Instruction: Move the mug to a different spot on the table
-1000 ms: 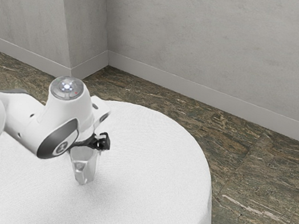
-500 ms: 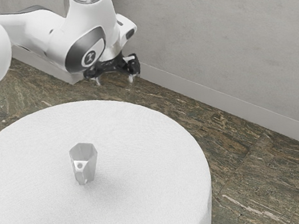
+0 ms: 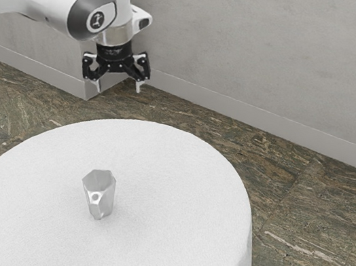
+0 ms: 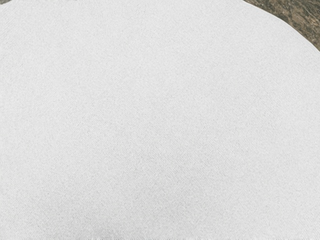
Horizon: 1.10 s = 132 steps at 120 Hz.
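Note:
A small grey faceted mug (image 3: 98, 193) stands upright on the round white table (image 3: 174, 194), left of its middle in the exterior view. My gripper (image 3: 114, 76) hangs high above the table's far left part, well above and behind the mug. Its fingers point down, spread apart, with nothing between them. The wrist view looks down on the white tabletop (image 4: 150, 125).
The table's rounded edge (image 3: 247, 207) drops off at the exterior view's right. Brown marbled floor (image 3: 316, 212) surrounds it, also at a corner of the wrist view (image 4: 300, 15). A grey wall with a white baseboard (image 3: 269, 121) stands behind.
My gripper was down at the mug a second ago; it let go and rose high above the table, then turned to point straight down. The mug stays standing in place.

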Tool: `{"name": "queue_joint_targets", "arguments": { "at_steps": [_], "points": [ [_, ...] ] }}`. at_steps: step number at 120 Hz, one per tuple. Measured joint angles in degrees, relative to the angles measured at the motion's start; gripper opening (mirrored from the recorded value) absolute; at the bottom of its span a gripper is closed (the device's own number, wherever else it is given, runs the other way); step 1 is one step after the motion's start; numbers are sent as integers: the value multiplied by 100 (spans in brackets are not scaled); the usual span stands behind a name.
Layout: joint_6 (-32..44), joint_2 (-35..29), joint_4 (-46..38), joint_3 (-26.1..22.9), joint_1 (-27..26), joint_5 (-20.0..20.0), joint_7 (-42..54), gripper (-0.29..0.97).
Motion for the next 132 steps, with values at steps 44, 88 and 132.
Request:
{"name": "queue_joint_targets", "arguments": {
  "at_steps": [44,88,132],
  "points": [
    [-280,46,946,50,126,338,14,68],
    [-430,63,1038,60,279,549,0,68],
    [-452,63,1038,60,279,560,-7,68]
  ]
}}
